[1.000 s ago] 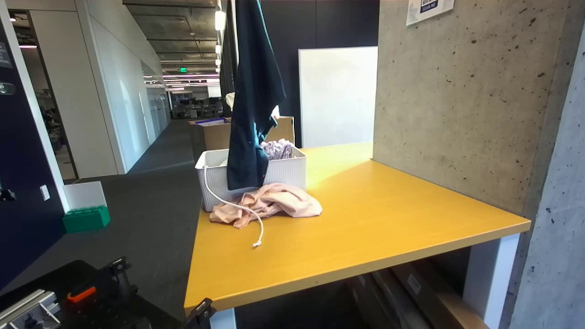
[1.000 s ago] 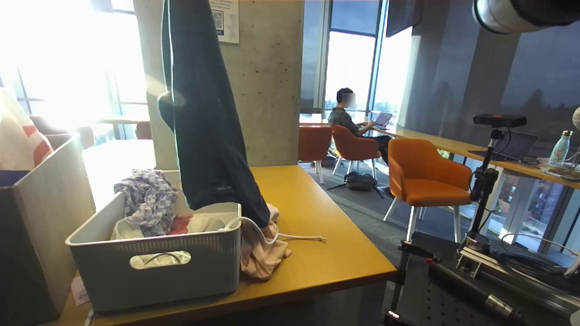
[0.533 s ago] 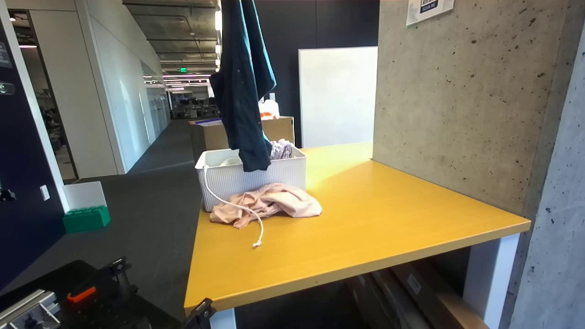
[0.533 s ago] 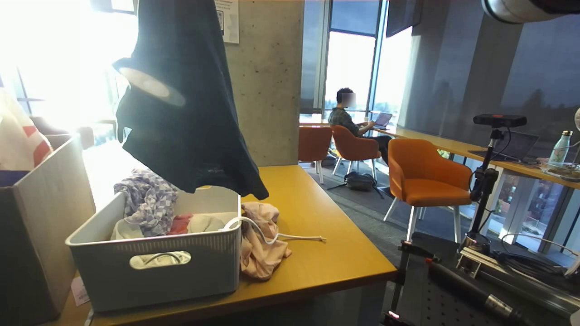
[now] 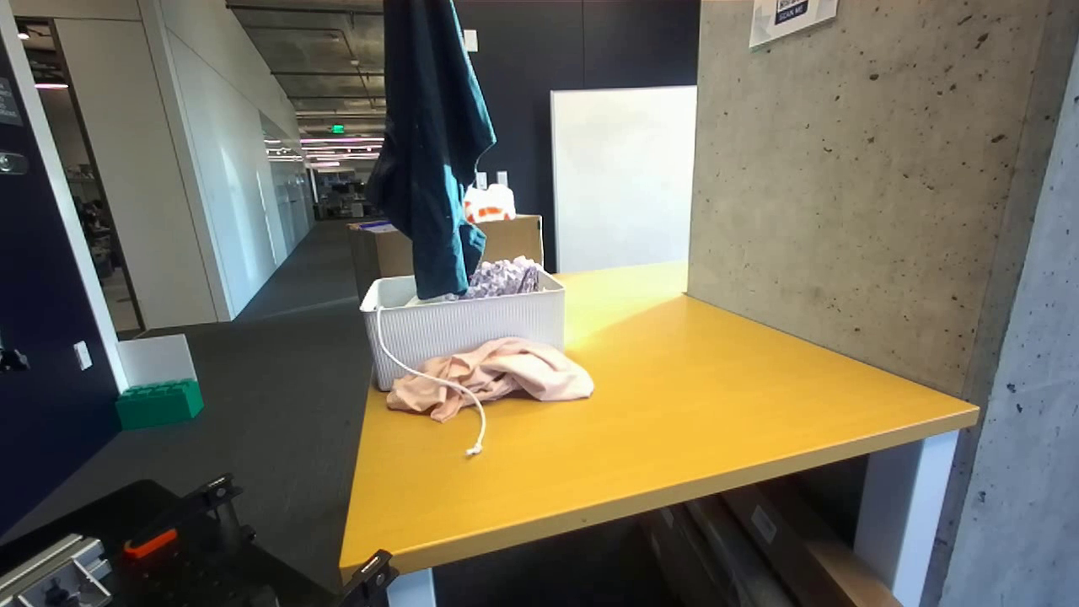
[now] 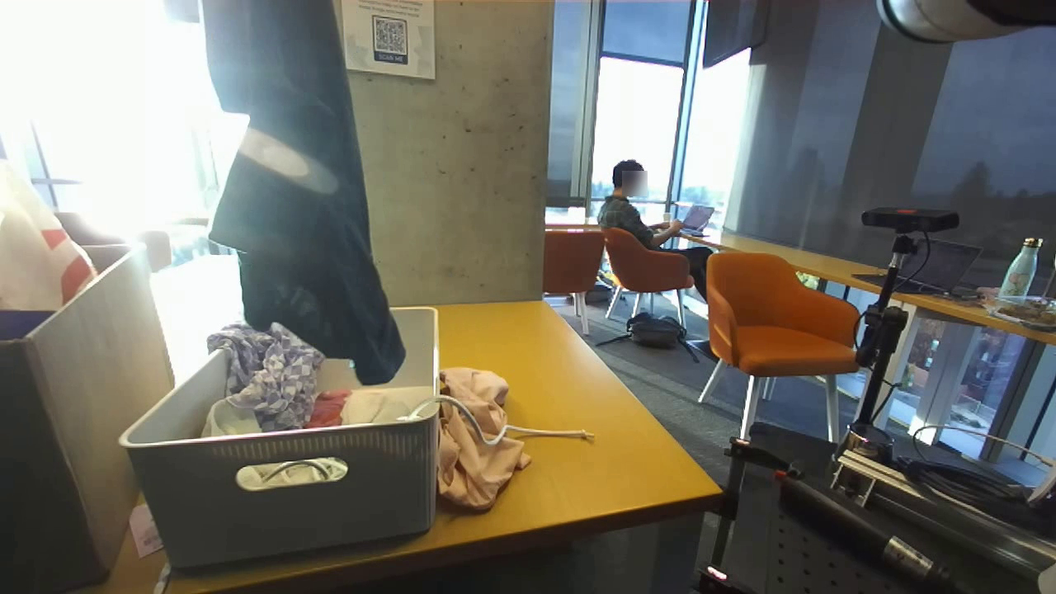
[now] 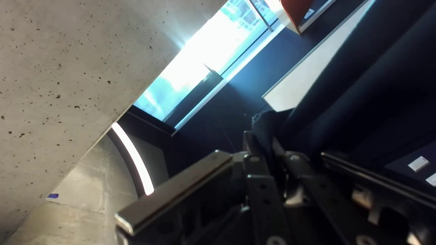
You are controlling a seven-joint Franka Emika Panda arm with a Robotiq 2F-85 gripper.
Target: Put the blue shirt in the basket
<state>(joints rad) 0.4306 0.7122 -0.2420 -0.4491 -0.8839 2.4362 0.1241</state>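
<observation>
The blue shirt is dark navy and hangs straight down in both exterior views, its top cut off by the upper edge. In the wrist view my gripper is shut on a bunched bit of the shirt. The gripper is out of frame in both exterior views. The light grey basket stands on the table and also shows in an exterior view. The shirt's lower end hangs over the basket's opening, about at rim height. I cannot tell whether it touches the clothes inside.
The basket holds a checkered lilac cloth and other clothes. A pink cloth and a white cord lie on the yellow table against the basket. A cardboard box stands beside it. A concrete pillar rises at the table's side.
The shirt has moved left in both exterior views and swung. Its lower end has risen from beside the basket, over the pink cloth, to above the basket's opening. The basket has not moved.
</observation>
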